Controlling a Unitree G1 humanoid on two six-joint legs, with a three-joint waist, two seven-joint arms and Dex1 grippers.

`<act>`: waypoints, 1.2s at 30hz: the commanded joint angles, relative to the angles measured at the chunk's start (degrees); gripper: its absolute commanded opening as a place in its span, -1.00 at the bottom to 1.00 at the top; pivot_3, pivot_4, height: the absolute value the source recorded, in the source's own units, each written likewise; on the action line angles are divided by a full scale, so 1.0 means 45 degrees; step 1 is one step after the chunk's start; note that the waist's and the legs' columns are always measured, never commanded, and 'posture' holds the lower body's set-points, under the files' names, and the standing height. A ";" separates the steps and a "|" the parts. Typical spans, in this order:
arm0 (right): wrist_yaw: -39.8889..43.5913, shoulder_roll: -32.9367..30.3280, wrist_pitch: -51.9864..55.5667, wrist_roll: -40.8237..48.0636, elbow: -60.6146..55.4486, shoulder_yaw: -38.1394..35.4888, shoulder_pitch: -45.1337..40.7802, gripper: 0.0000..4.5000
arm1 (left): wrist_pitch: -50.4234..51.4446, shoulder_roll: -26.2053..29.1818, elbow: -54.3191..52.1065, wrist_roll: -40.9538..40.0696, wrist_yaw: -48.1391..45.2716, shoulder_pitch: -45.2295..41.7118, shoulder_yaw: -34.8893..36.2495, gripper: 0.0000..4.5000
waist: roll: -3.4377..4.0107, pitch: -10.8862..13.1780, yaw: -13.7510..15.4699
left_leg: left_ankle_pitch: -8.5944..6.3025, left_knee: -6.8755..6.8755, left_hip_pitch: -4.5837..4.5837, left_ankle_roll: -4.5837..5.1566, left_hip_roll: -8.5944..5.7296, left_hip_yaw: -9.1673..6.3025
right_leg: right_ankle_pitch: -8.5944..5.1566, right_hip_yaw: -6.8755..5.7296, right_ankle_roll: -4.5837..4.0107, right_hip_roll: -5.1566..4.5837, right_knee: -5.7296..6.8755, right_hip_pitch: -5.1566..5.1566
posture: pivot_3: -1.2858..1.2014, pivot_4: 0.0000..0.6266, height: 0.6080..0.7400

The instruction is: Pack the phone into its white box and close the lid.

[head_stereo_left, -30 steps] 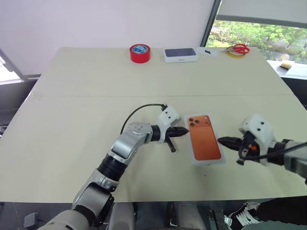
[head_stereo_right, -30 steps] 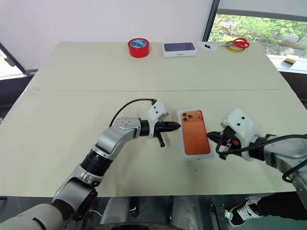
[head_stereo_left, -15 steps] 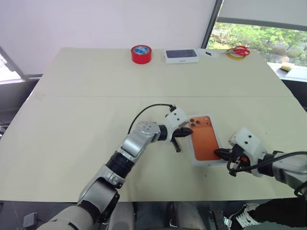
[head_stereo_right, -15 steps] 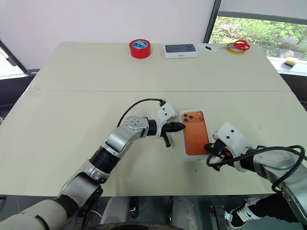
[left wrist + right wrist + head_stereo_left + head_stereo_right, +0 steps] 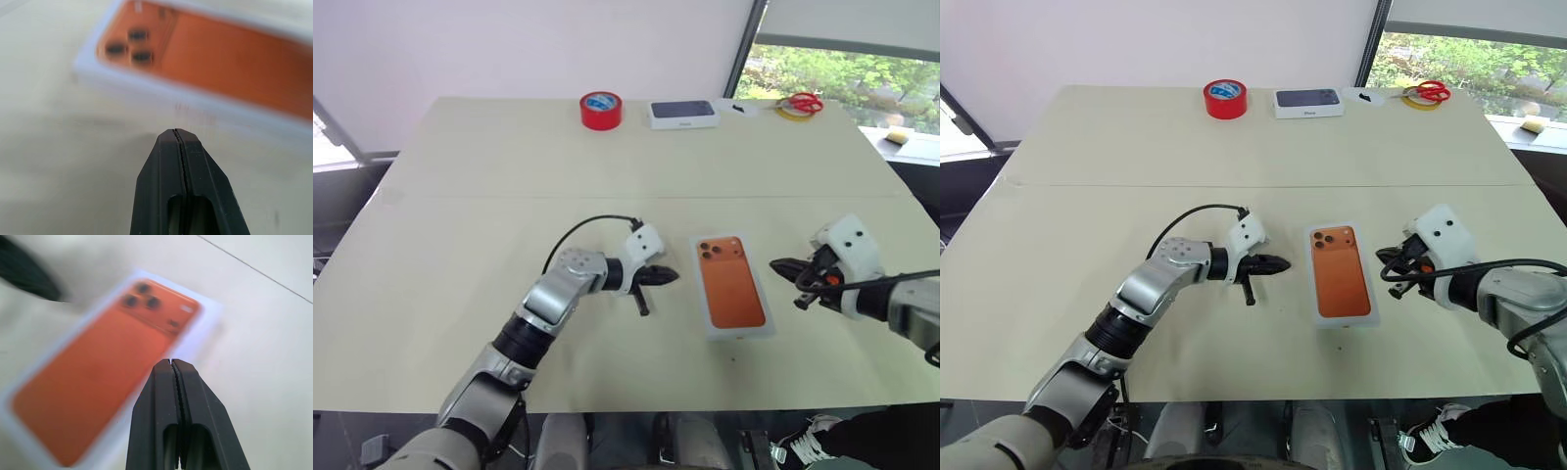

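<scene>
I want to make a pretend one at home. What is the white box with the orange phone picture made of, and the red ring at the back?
The box lid looks like smooth white cardboard: crisp flat sides, with a faintly shiny orange phone print on top. The red ring looks like a roll of sticky tape, glossy red with a blue and white inside; whether plastic or cloth is hard to tell.

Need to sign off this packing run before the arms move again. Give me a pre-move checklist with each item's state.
1. Lid seated on the white box, printed phone face up: ok, sits flat and square on the table.
2. Phone inside: cannot tell, the lid hides it.
3. Left gripper clear of the lid: ok, shut, a gap between.
4. Right gripper clear of the lid: ok, shut, holding nothing.
5. Loose parts beside the box: ok, none seen.
6. Red tape roll and blue-topped box out of the way: ok, at the far edge.
</scene>
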 commanded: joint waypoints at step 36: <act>-0.0117 0.0432 0.0012 -0.1443 0.0449 0.2156 0.0187 -0.98 | 0.0047 -0.2251 0.0057 -0.0215 0.0441 -0.0315 -0.0116 -1.00 | 0.0005 -0.0002 -0.0062 | -0.0001 0.0007 -0.0009 0.0002 0.0001 -0.0002 | 0.0000 0.0000 0.0001 0.0003 0.0004 -0.0010 | 0.03 -0.52 0.85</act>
